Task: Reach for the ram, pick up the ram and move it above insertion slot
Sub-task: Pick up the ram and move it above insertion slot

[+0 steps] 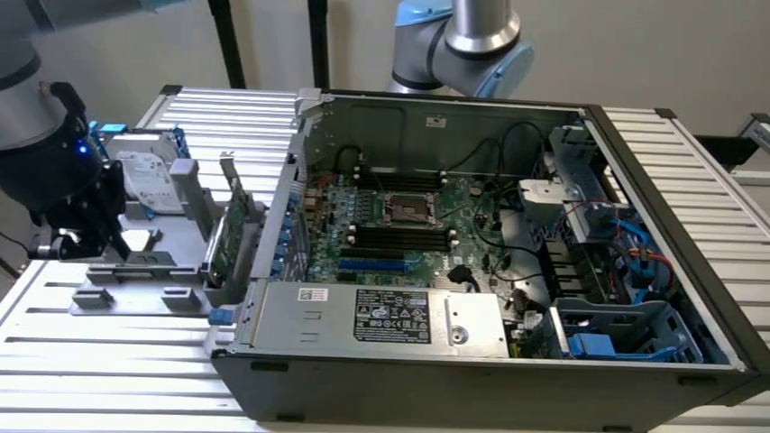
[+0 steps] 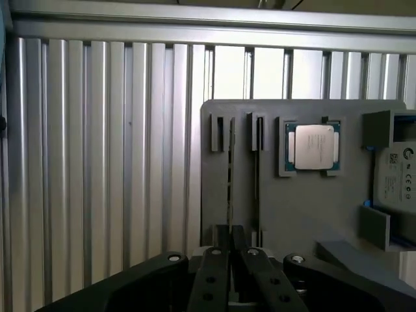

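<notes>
The tool [image 2: 229, 235] has its fingers almost together, empty and clear above the thin upper edge of the ram [image 2: 229, 175], which stands edge-on in its slot of the grey holder [image 2: 305, 208]. Beyond it on that holder lies a square processor chip [image 2: 313, 147]. In the exterior view the tool [image 1: 106, 242] hangs low over the holder [image 1: 132, 298] on the ribbed metal surface [image 1: 121, 370], with the open computer case [image 1: 481, 379] just beside it on the exterior view's right.

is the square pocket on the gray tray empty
No, a silver processor chip sits in it on the gray tray.
</notes>
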